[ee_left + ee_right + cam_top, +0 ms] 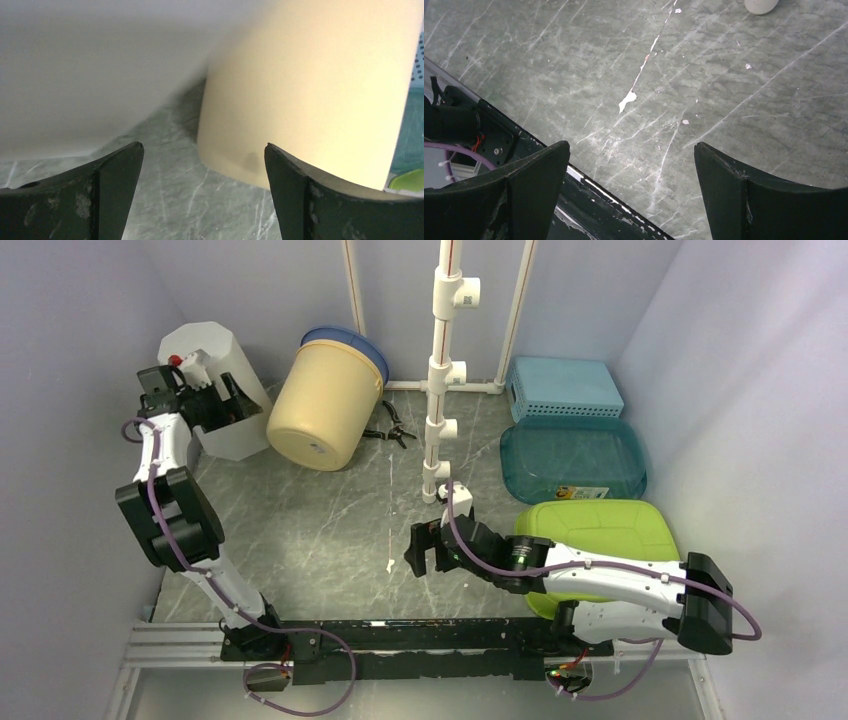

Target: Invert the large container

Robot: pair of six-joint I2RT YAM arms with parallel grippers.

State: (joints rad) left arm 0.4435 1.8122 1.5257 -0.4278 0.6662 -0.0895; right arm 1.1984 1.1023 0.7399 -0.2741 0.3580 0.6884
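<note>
The large container [325, 400] is a cream bucket with a blue rim. It lies tilted at the back left, its narrower base toward the front and its blue end toward the back wall. In the left wrist view its cream wall [310, 90] fills the right half. My left gripper [238, 400] stands open just left of it, against a white faceted bin [215, 365], with nothing held between its fingers [201, 150]. My right gripper [425, 558] hangs open over the middle of the table, holding nothing [631, 147].
A white PVC pipe post [440, 370] stands at the back centre with black pliers [390, 428] beside it. A teal basket [563, 388], a teal tray [572, 460] and a green lid [600, 530] lie along the right. The black base rail [400, 635] runs along the front edge.
</note>
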